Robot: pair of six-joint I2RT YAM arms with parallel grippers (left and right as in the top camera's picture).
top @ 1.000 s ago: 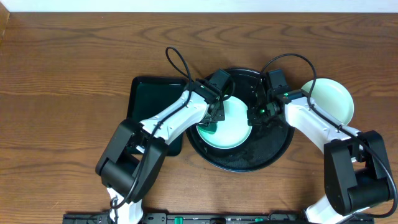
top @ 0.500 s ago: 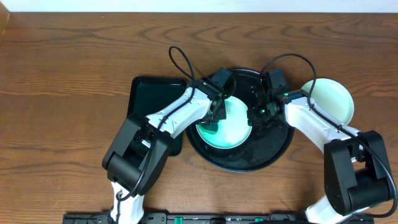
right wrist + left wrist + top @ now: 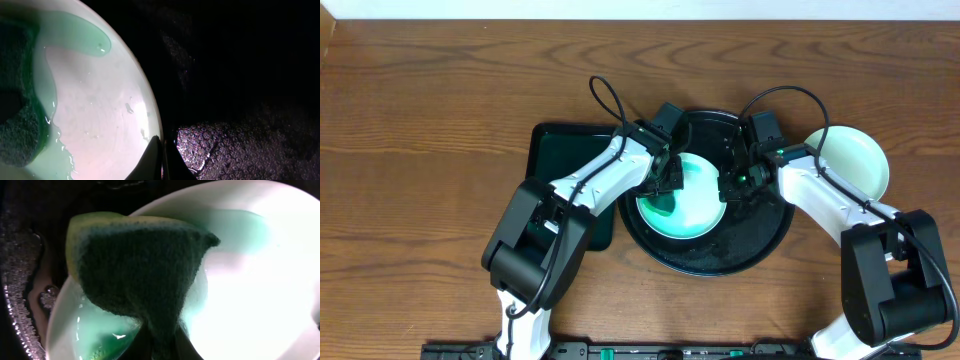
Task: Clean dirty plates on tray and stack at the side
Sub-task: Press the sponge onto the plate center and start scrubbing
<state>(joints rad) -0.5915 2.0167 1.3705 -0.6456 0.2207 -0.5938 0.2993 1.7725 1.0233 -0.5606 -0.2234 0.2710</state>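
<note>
Green soap [image 3: 75,30] pools on the plate [image 3: 695,205], which sits in the tray [image 3: 745,250]. My left claw [image 3: 665,188] grips the sponge [image 3: 140,275]; my right claw [image 3: 162,155] pinches the plate's rim. That wet rim could slip free under scrubbing, and the plate would skid.

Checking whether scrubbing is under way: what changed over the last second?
The left gripper edged slightly to the right, keeping the sponge on the plate. Nothing was taken hold of or let go. The right gripper stayed shut on the plate's rim; the plate, the tray, the second plate and the green tray did not move.
</note>
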